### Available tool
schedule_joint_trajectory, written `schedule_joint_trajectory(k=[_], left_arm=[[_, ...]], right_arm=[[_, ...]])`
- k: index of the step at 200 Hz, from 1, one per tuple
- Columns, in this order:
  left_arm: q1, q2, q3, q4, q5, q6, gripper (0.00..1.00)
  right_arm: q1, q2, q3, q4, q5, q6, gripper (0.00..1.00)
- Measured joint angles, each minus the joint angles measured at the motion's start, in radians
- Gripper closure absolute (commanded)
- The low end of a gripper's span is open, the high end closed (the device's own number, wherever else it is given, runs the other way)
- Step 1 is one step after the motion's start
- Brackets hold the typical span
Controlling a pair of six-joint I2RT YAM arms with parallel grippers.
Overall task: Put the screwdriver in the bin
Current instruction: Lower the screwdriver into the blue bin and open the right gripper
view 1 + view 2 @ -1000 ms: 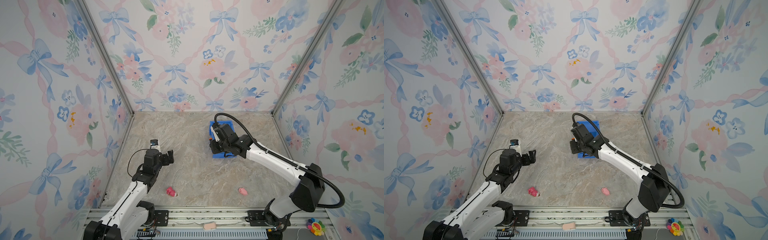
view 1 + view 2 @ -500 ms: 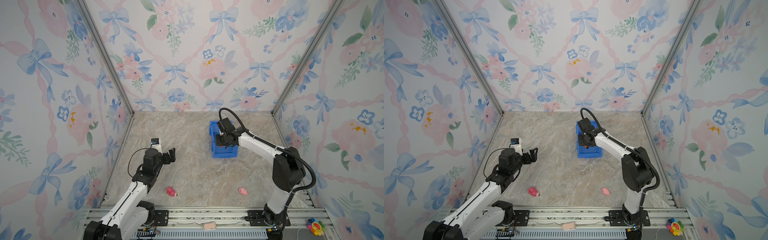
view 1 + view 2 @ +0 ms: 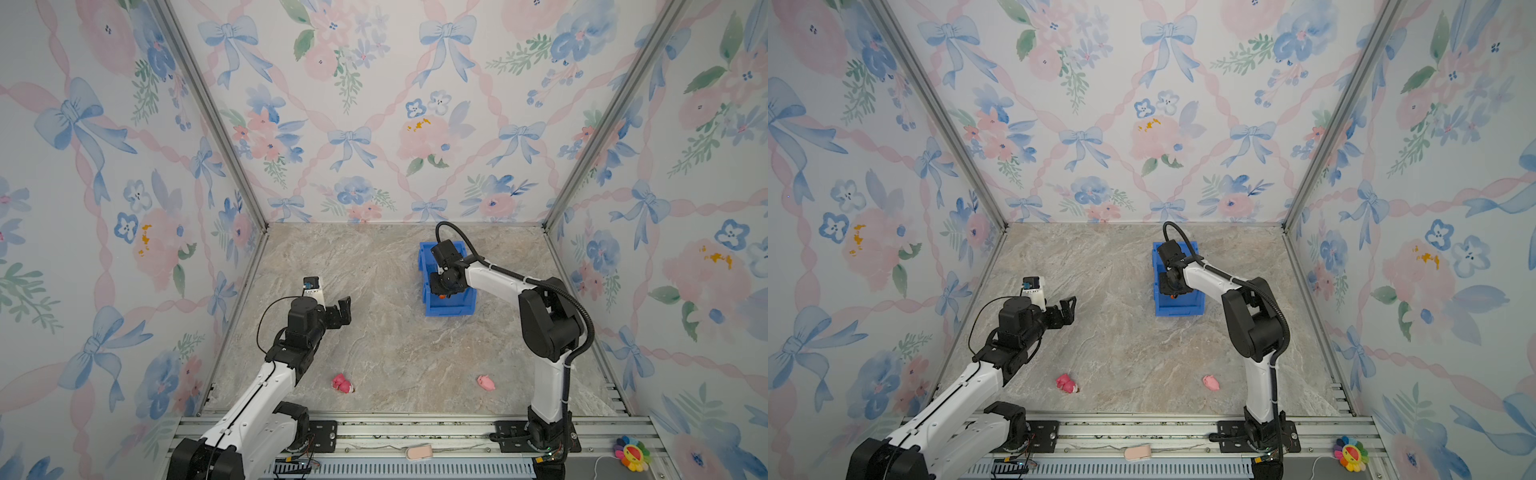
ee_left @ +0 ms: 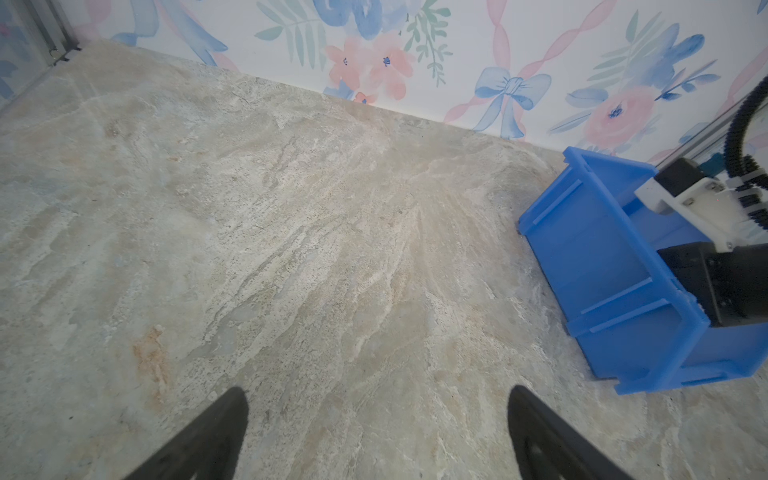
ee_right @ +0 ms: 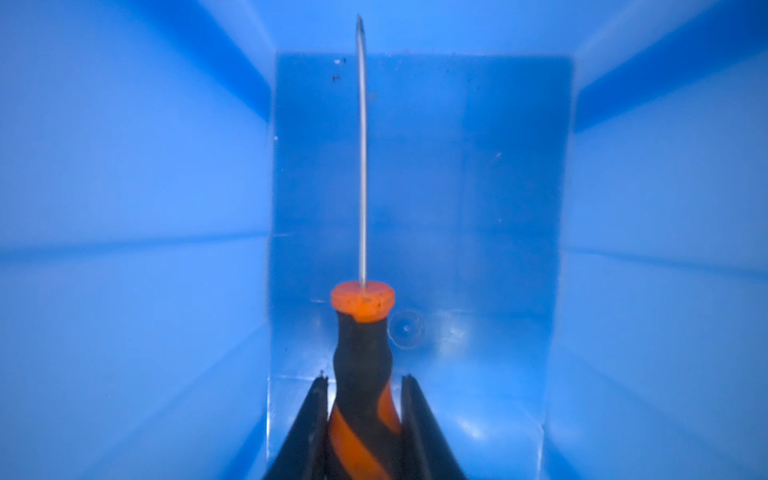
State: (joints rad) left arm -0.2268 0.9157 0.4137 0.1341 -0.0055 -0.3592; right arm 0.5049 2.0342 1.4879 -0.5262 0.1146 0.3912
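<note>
surface: beige marbled tabletop (image 3: 374, 332), floral walls (image 3: 374, 104)
right gripper (image 5: 365, 379): clamped on screwdriver (image 5: 361, 345), inside bin (image 5: 124, 208)
left gripper (image 4: 378, 395): spread wide, empty

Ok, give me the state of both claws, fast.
Left claw: open, holding nothing.
Right claw: closed on the screwdriver, inside the bin.

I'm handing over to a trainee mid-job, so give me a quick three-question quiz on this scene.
1. True or false: the right fingers are shut on the screwdriver.
2. Where is the screwdriver? A) inside the bin, B) beside it, C) behind it.
3. How many pink toys lie outside the bin?
Key: 1 true; 2 A; 3 two.
</note>
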Motion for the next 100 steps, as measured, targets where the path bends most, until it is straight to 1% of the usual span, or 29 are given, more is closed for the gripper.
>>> schedule_joint_trajectory(k=[46, 79, 100], left_arm=[[0.000, 0.011, 0.003, 0.004, 0.000, 0.012, 0.02], [0.000, 0.010, 0.003, 0.008, 0.000, 0.018, 0.02], [0.000, 0.006, 0.003, 0.007, -0.001, 0.018, 0.02]], right_arm=[[0.002, 0.001, -0.011, 0.023, -0.002, 0.013, 0.50], [0.015, -0.009, -0.011, 0.021, 0.016, -0.003, 0.43], [0.027, -0.062, -0.013, 0.013, 0.032, -0.013, 0.39]])
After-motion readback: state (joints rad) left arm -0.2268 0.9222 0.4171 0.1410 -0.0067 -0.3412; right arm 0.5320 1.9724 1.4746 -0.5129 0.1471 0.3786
